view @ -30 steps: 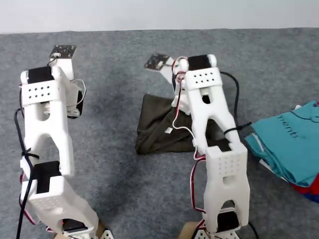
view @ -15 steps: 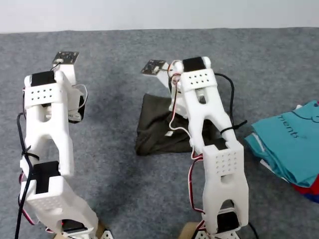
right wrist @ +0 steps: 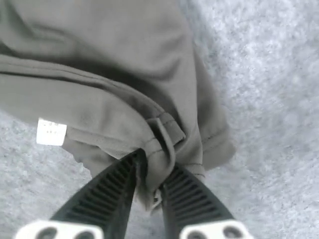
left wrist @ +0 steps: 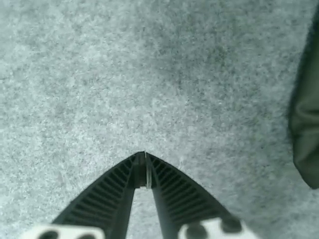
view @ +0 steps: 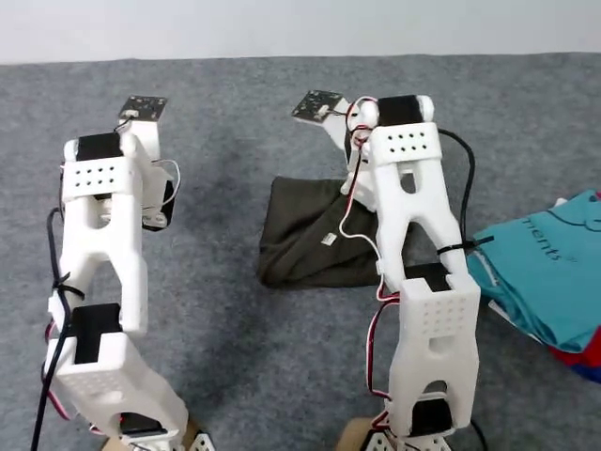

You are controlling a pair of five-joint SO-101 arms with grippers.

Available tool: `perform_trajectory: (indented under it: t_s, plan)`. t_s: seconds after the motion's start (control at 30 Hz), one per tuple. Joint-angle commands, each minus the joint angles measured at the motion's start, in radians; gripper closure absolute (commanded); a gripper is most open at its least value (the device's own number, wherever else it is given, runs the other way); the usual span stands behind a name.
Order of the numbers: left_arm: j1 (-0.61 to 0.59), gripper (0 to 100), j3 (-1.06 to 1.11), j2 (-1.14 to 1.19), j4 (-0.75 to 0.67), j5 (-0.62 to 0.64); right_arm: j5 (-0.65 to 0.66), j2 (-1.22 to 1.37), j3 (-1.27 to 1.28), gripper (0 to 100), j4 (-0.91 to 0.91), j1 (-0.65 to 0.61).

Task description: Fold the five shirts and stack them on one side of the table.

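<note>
A dark olive shirt lies crumpled in the middle of the grey table, with a small white label on one fold. My right arm stands over its right part. In the right wrist view my right gripper is shut on a bunched fold of this shirt. My left arm is at the left, off the cloth. My left gripper is shut with nothing in it, over bare carpet, and the shirt's edge shows off to one side.
A pile of shirts, teal on top with red and white beneath, lies at the right edge of the table. The grey carpet surface is bare in front and to the left of the dark shirt.
My right arm swung left, then back right and a bit farther from the front, tugging the dark shirt slightly right. My left arm drifted a little to the right.
</note>
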Motion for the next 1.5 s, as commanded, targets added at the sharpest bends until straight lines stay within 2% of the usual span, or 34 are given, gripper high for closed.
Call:
perform_trajectory:
  t_s: [0.0,0.17,0.47,0.9,1.0,1.13,1.17,1.3,1.47]
  plan:
    - [0.014,100,-0.005,-0.063,-0.011,-0.002,0.028,-0.087,-0.031,94.1,0.039,0.015]
    - [0.015,100,-0.005,-0.063,-0.014,0.028,0.028,-0.088,-0.032,76.4,0.038,-0.013]
    - [0.015,100,-0.004,-0.057,-0.014,0.032,0.026,-0.047,-0.034,76.4,0.025,-0.120]
    - [0.015,100,-0.002,-0.057,-0.009,0.032,0.026,0.119,-0.037,76.4,-0.111,-0.079]
    - [0.015,100,-0.002,-0.057,-0.009,0.032,0.032,0.122,-0.037,80.1,-0.073,-0.081]
    - [0.015,100,-0.002,-0.057,-0.009,0.032,0.034,0.117,-0.037,97.8,0.013,-0.081]
    - [0.015,100,-0.002,-0.057,-0.009,0.032,0.034,0.114,-0.037,99.3,0.036,-0.081]
    - [0.015,100,-0.002,-0.057,-0.011,0.032,0.035,0.041,-0.031,98.9,0.041,-0.058]
    - [0.034,100,-0.002,-0.060,-0.009,0.031,0.103,-0.074,0.029,98.8,0.042,-0.051]
